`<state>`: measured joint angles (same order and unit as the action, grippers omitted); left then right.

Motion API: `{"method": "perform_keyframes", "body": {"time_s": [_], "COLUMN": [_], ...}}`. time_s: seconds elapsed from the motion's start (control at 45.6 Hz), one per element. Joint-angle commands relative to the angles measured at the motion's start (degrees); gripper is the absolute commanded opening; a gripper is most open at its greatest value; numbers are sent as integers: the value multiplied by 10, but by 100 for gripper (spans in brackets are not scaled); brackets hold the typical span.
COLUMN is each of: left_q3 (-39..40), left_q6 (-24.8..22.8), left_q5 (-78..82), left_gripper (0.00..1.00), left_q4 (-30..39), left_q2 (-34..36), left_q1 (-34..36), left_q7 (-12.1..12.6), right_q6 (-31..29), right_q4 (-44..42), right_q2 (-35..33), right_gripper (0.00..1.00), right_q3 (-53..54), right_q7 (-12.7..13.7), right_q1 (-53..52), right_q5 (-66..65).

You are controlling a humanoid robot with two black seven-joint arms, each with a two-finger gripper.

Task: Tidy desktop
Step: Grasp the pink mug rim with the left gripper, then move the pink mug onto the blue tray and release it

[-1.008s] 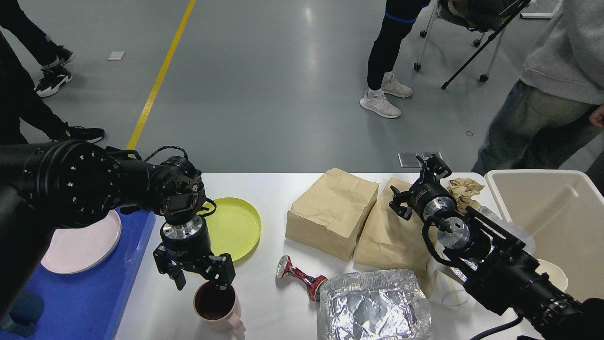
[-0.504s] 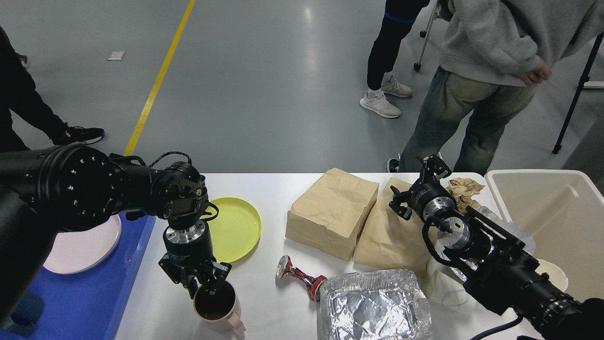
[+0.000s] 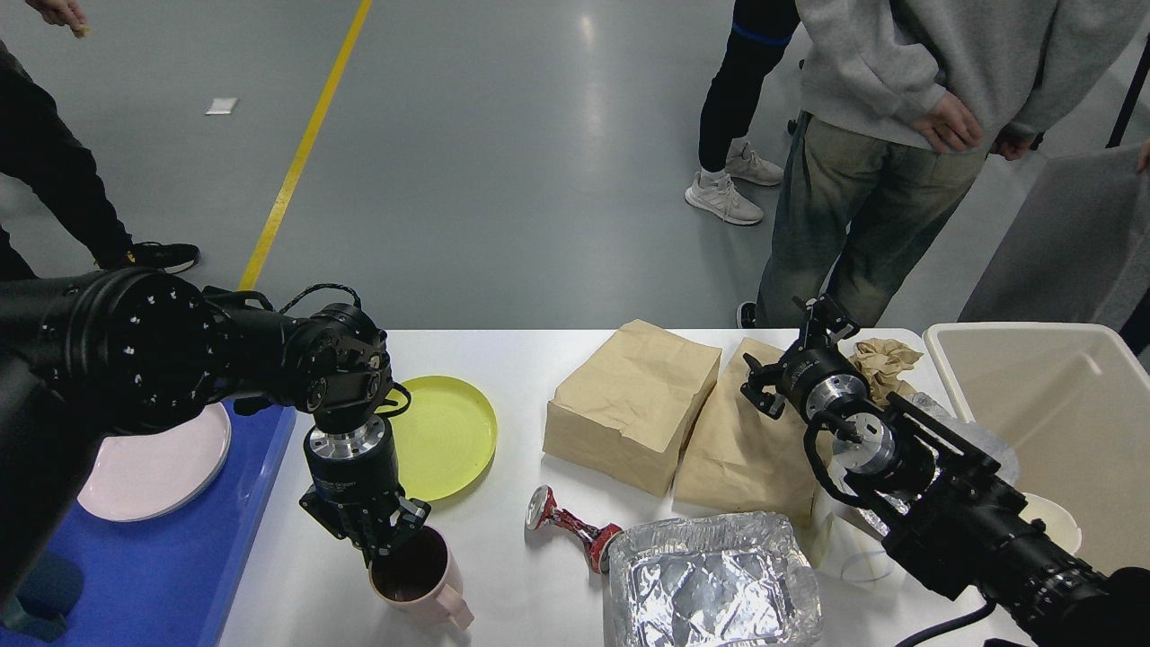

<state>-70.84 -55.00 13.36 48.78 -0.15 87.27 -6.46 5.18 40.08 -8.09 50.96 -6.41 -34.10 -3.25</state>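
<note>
Desktop [image 3: 503, 548] beneath left jaws [image 3: 382, 545] clamped on pink mug [image 3: 415, 580] rim; right jaws [image 3: 813, 328] spread.

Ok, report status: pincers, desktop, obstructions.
Left pincer shut on pink mug rim. Right pincer idle, jaws spread. Desktop cluttered: paper bags, foil tray, yellow plate.

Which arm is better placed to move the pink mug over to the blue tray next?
Left. The left gripper is closed on the pink mug's rim, and the blue tray lies right beside it. The right gripper hovers over the paper bags, across the desktop.
</note>
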Motion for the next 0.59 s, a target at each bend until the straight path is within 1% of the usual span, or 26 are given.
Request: {"method": "perform_keyframes", "body": {"time_s": [0.0, 0.153, 0.285, 0.394, 0.526, 0.57], "left_q3": [-1, -1, -3, -10, -28, -36], "left_q6": [0, 0, 0, 0, 0, 0], "left_q5": [0, -5, -5, -4, -4, -4], "left_gripper": [0, 0, 0, 0, 0, 0], "left_q4": [11, 58, 76, 73, 55, 42], "left_q2": [7, 50, 102, 144, 211, 240], "left_q1": [25, 75, 115, 114, 103, 99], "left_q7": [-1, -2, -1, 2, 25, 29], "right_q6": [0, 0, 0, 0, 0, 0], "right_q4": [0, 0, 0, 0, 0, 0], "right_q2": [0, 0, 0, 0, 0, 0], "right_gripper": [100, 100, 100, 100, 100, 100], "right_q3": [-1, -1, 0, -1, -1, -1], "right_q7": [0, 0, 0, 0, 0, 0], "right_q1": [0, 0, 0, 0, 0, 0], "right_q5": [0, 0, 0, 0, 0, 0]}}
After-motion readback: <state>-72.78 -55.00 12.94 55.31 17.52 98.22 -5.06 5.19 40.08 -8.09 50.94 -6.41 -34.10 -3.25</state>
